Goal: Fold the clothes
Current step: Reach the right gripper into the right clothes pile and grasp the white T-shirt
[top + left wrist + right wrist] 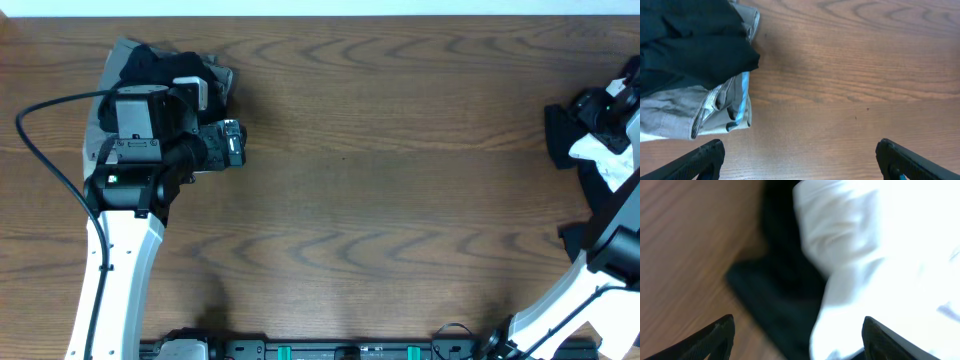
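- Stack [135, 60] at the far-left rear of the table [400, 150]: black garment [690, 45] lies on top of the grey-khaki garment [675, 112]. Both look folded already, so leave them alone.
- Left gripper [800, 157]: jaws wide with nothing between them, over bare wood just beside the stack. It's fine parked there and isn't needed for the pick.
- Middle of the table is bare wood, so use it as the folding area.
- White T-shirt [880, 240]: bunched at the far right edge on top of a dark cloth [775, 300], partly out of the overhead view.
- Right gripper [797, 325]: jaws apart, straddling the shirt's edge where it meets the dark cloth. The wrist view is blurred, so I can't tell whether the pads touch fabric.
- Step in hand looks like picking up the shirt. Bite the white layer only, at an edge or shoulder rather than the bulk.
- Lift it clear of the dark cloth, carry it to the middle and spread it flat before any fold.
- Risk: catching both layers would drag the dark cloth along.
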